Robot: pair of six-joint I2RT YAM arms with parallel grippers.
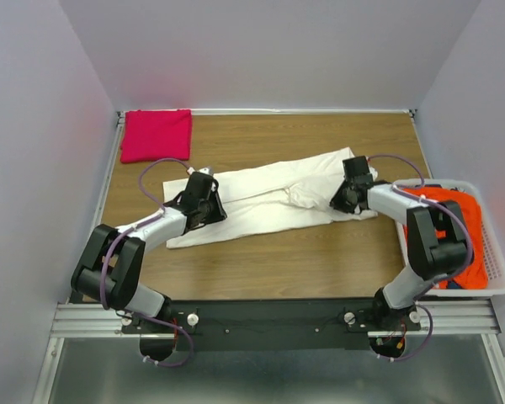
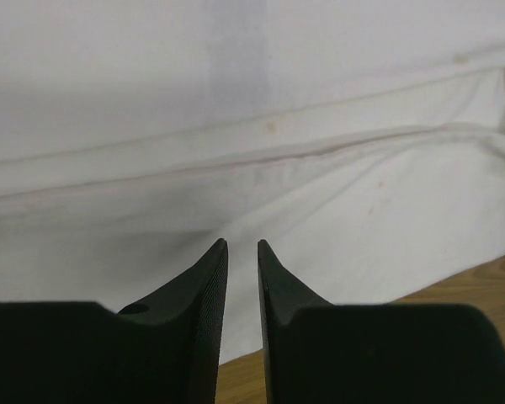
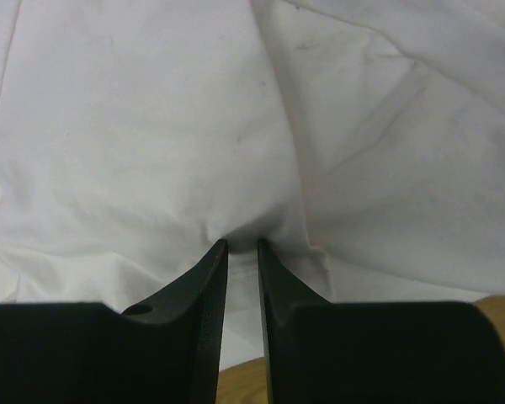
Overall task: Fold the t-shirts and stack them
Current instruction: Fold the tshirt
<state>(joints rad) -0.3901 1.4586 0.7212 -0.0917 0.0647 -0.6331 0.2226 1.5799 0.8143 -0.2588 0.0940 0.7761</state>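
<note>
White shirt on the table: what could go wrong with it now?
1. The right gripper pinches only a small pucker of the white t-shirt. So little cloth might slip out when it lifts.
2. The left gripper has its tips almost together at the cloth, but it is unclear whether it really holds any. If only one side comes up, the shirt could twist and bunch instead of folding flat.

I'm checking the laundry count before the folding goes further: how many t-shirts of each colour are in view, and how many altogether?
cream-white t-shirt: 1
magenta-pink t-shirt: 1
orange-red t-shirt: 1
Total: 3
</note>
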